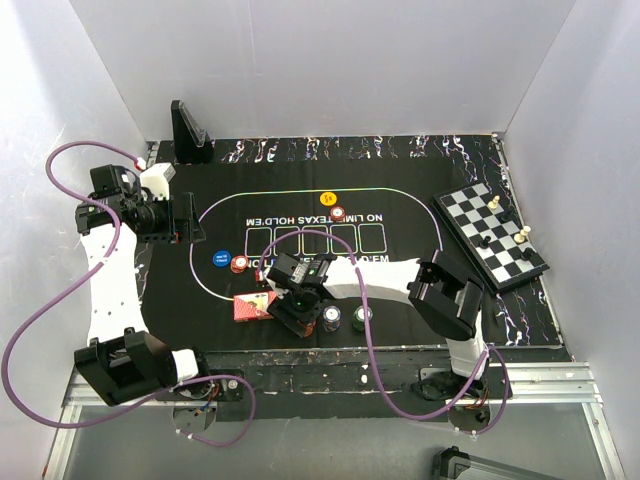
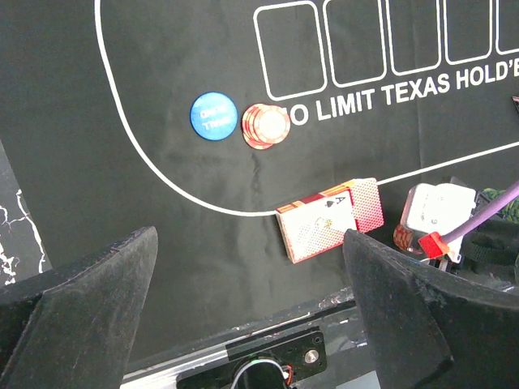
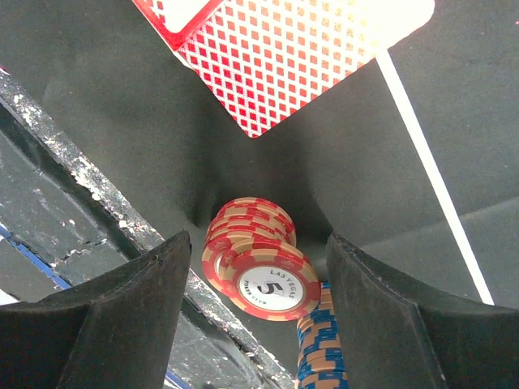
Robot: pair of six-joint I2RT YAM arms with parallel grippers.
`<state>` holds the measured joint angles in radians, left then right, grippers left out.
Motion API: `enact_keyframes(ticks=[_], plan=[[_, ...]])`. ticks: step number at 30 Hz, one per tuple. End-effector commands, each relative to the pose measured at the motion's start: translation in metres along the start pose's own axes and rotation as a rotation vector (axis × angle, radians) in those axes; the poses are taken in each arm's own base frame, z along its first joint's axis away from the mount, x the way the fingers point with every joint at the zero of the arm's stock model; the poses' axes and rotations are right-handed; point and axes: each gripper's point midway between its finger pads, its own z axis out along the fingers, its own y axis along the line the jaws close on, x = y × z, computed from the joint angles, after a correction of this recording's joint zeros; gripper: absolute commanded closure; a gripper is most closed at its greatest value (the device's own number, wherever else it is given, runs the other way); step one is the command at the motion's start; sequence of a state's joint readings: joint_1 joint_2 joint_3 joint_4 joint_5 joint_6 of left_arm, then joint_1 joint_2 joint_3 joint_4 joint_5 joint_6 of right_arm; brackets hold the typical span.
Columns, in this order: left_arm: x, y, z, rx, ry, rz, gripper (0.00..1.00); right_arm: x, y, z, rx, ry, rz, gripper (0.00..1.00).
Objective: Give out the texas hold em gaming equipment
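Your right gripper hangs open astride the red chips, gripping nothing, at the mat's near edge beside the cards. Your left gripper gapes empty at its left edge. White walls enclose the bench.

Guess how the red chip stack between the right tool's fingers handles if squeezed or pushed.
Red chip stack is loose discs, visibly sheared, top chip offset: a push likely fans it out. Rigid chips should take a side squeeze, but smooth faces may let middle ones slip. Blue-edged stack sits close; it could get knocked.
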<state>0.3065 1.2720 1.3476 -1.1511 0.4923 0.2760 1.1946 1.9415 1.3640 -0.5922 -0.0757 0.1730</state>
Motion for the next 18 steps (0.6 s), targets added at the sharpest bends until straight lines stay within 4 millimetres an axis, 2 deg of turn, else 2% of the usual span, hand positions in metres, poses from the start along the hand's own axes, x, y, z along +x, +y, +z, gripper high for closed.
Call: enact_keyframes(ticks=[1, 7, 9, 14, 18], plan=[[-0.01, -0.002, -0.015, -0.028, -0.06, 0.028, 0.0, 0.001, -0.001, 0.005, 0.025, 0.007, -0.003, 0.28], [-0.011, -0.002, -0.017, -0.035, -0.066, 0.033, 0.0, -0.007, -0.003, -0.002, 0.041, -0.023, -0.003, 0.44], [-0.01, -0.001, -0.017, -0.035, -0.064, 0.032, 0.0, -0.009, -0.002, -0.005, 0.041, -0.032, -0.005, 0.52], [-0.011, -0.002, -0.017, -0.036, -0.069, 0.036, 0.0, -0.014, -0.002, -0.011, 0.048, -0.05, -0.007, 0.82], [-0.01, -0.002, -0.017, -0.039, -0.07, 0.035, 0.0, -0.017, -0.001, -0.014, 0.049, -0.055, -0.009, 0.96]])
